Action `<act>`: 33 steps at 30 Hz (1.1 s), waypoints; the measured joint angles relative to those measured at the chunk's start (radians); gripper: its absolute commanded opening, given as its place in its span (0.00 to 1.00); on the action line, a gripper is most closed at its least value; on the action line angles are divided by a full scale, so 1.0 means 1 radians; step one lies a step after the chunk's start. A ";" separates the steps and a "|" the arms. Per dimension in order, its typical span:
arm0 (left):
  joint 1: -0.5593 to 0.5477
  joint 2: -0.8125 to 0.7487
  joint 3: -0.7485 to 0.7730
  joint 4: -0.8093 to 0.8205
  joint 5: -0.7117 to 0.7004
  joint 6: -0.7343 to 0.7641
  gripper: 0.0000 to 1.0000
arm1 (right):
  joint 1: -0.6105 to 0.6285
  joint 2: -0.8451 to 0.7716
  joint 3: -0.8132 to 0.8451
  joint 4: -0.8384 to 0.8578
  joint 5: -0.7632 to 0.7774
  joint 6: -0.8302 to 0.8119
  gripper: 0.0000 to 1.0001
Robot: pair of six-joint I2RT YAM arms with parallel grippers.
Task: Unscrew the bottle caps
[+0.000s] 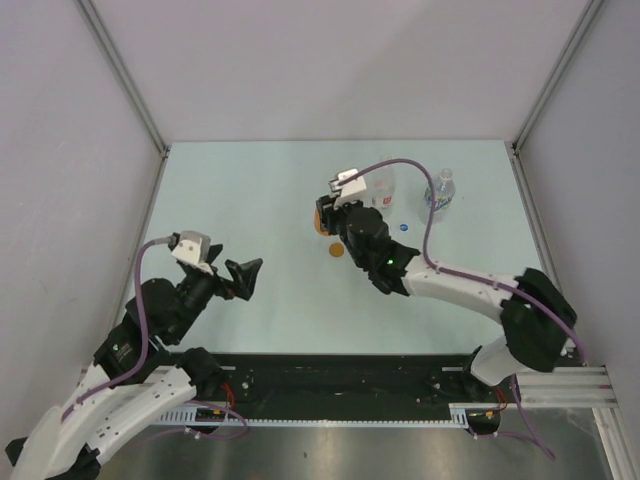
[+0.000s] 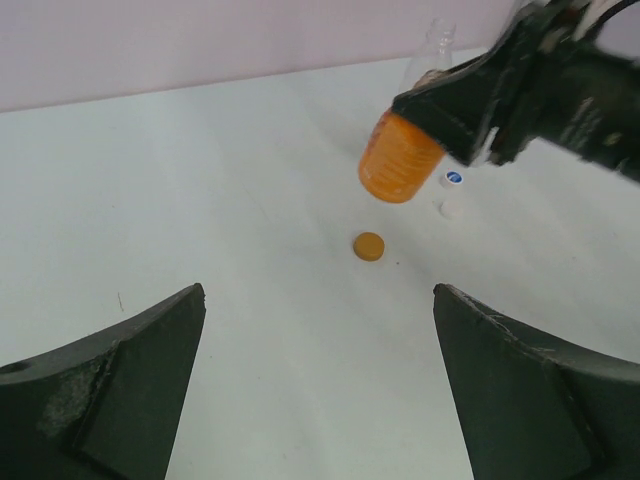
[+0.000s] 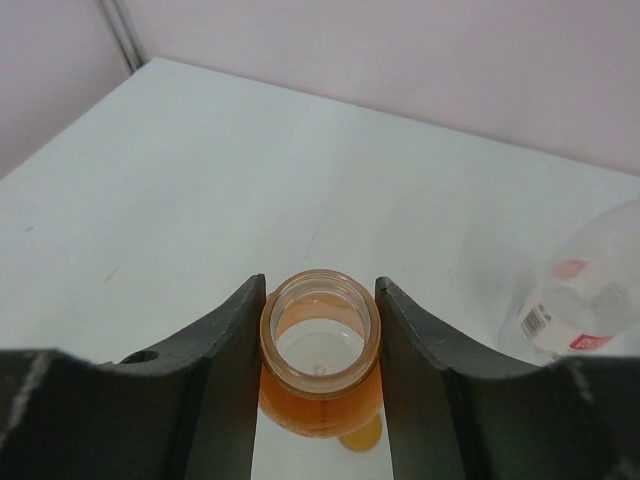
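My right fingers (image 3: 215, 370) grip the orange bottle (image 3: 320, 345), I reckon to set it down; left fingers (image 2: 120, 390) gape empty, orange cap (image 2: 369, 246) ahead.

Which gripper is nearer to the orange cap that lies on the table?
Right. The right gripper, shut on the orange bottle, is just beyond the orange cap. The left gripper stands open, clearly farther away, to the cap's left.
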 measured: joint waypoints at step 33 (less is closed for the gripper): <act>0.000 0.008 -0.035 -0.042 0.048 -0.048 1.00 | -0.129 0.603 0.200 0.294 0.016 0.004 0.00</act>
